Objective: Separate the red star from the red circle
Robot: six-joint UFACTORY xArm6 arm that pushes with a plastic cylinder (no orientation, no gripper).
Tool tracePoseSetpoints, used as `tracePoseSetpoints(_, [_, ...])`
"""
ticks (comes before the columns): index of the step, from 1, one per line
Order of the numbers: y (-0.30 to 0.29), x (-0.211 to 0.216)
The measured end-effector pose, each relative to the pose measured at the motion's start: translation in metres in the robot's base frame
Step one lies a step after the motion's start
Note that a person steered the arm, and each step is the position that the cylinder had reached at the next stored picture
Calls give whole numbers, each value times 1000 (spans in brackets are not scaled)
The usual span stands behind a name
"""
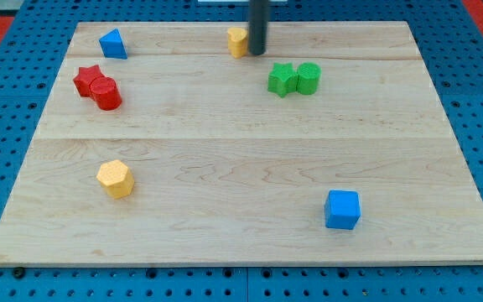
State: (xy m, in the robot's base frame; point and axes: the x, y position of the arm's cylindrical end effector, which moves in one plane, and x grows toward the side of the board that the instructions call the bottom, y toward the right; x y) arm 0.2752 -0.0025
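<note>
The red star (pixel 85 80) and the red circle (pixel 106 93) lie touching each other at the view's left of the wooden board (pixel 241 159); the star is up-left of the circle. My tip (pixel 257 53) is at the view's top centre, right beside a yellow block (pixel 237 40) and far to the right of the two red blocks.
A blue triangular block (pixel 112 44) is at the top left. A green star (pixel 282 80) and a green circle (pixel 309 77) touch at upper right of centre. A yellow hexagon (pixel 116 178) is at lower left, a blue cube (pixel 342 209) at lower right.
</note>
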Motion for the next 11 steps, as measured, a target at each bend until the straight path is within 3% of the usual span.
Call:
tracePoseSetpoints(1, [-41, 61])
tracePoseSetpoints(2, [-131, 110])
tracePoseSetpoints(3, [-266, 129])
tracePoseSetpoints(4, [-302, 140])
tracePoseSetpoints(5, [-302, 140])
tracePoseSetpoints(7, [-302, 82])
tracePoseSetpoints(8, [-260, 46])
tracePoseSetpoints(9, [-172, 44])
tracePoseSetpoints(10, [-144, 45])
tracePoseSetpoints(11, [-200, 42])
